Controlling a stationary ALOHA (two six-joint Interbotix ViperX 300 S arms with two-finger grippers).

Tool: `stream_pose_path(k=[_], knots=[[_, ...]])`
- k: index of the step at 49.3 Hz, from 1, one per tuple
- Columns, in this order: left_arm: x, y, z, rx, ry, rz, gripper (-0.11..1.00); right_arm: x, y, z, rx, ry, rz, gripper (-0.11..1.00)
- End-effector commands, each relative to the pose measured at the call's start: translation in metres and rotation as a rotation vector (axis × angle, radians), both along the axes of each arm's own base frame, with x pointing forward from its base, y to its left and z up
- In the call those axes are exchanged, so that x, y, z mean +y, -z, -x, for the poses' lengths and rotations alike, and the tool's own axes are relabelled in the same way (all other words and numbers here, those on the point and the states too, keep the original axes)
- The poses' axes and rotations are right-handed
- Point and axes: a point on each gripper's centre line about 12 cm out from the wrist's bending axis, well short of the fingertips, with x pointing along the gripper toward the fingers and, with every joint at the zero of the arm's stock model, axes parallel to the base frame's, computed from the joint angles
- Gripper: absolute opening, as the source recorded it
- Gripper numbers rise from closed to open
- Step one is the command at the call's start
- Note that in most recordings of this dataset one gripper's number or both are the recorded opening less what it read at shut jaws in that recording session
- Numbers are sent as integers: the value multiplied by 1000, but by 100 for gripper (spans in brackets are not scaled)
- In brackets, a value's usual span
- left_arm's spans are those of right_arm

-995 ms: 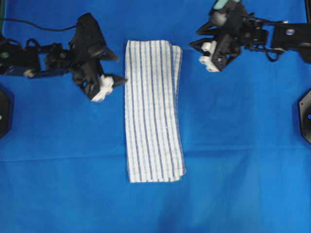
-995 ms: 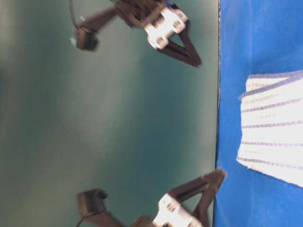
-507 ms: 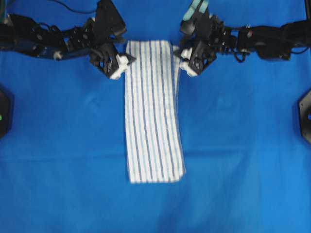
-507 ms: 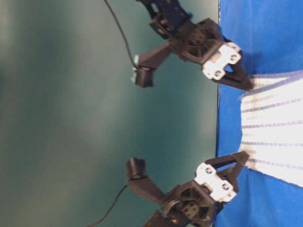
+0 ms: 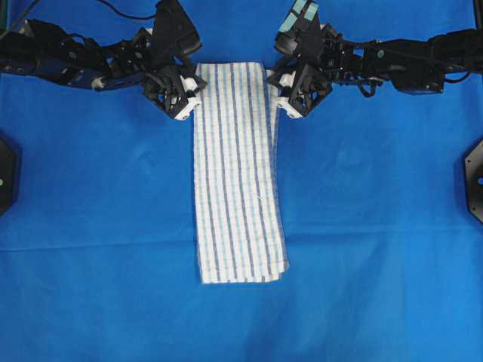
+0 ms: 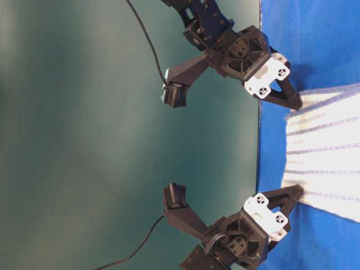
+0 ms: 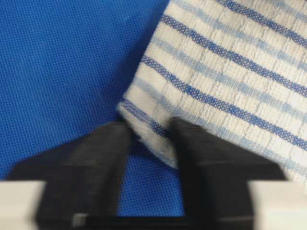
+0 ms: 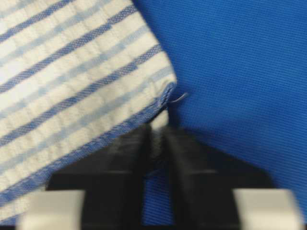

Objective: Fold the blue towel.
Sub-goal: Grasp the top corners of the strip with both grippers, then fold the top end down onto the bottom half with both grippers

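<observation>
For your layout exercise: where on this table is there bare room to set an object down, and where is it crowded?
Bare blue table cover lies both sides of the striped towel and along the near edge below it. The far end is crowded: the left claw and right claw are at the towel's two corners.

Left claw (image 5: 190,96) and right claw (image 5: 281,92) low, facing inward, jaws nearly together.

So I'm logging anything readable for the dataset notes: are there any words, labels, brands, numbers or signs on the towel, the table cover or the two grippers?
None can be read.
Blue towel: stripes only, no tag or print in sight.
Blue table cover: plain.
Left gripper and right gripper: black and white parts with no lettering visible; the teal patches atop the right arm carry no legible marks.
</observation>
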Motion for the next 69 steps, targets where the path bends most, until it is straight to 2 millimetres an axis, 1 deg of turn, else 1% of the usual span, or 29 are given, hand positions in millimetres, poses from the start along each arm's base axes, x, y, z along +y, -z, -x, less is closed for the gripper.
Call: stream_pose_path(k=[1, 3, 5, 6, 15, 21, 25, 28, 35, 41, 46, 51, 56, 62, 69], knots=[[3, -9, -6, -31, -1, -16, 17, 0, -11, -5, -31, -7, 15, 12], [4, -9, -6, -33, -1, -17, 9, 0, -10, -5, -30, -7, 14, 5], [4, -10, -6, -33, -1, -17, 2, 1, -10, -5, -31, -9, 13, 4], [4, -10, -7, -34, -1, -18, 1, 2, -10, -5, -29, -11, 13, 4], [4, -11, -8, -38, -1, -20, 1, 3, -14, -4, -39, -1, 6, 4], [5, -15, -8, -46, 0, -25, 1, 3, -24, 0, -47, 6, 13, 4], [5, -24, -8, -63, 1, -35, 1, 4, -32, 3, -49, 12, 20, 4], [5, -35, -9, -88, 1, -47, 1, 4, -40, 5, -52, 17, 26, 4], [-4, -52, -8, -119, 25, -68, 1, 9, -49, 9, -65, 15, 30, 4], [-9, -56, -5, -122, 36, -71, 1, 13, -51, 8, -68, 7, 30, 4], [-13, -53, -1, -113, 38, -63, 1, 17, -50, 7, -68, 0, 27, 4], [-22, -51, -1, -105, 61, -58, 1, 24, -51, 5, -70, -12, 21, 4], [-39, -51, -1, -101, 99, -48, 1, 41, -52, 3, -60, -44, 10, 4], [-67, -50, 2, -89, 164, -31, 1, 71, -54, 4, -38, -103, 0, 4], [-111, -54, 5, -85, 268, -6, 1, 113, -58, 5, -25, -197, -11, 4]])
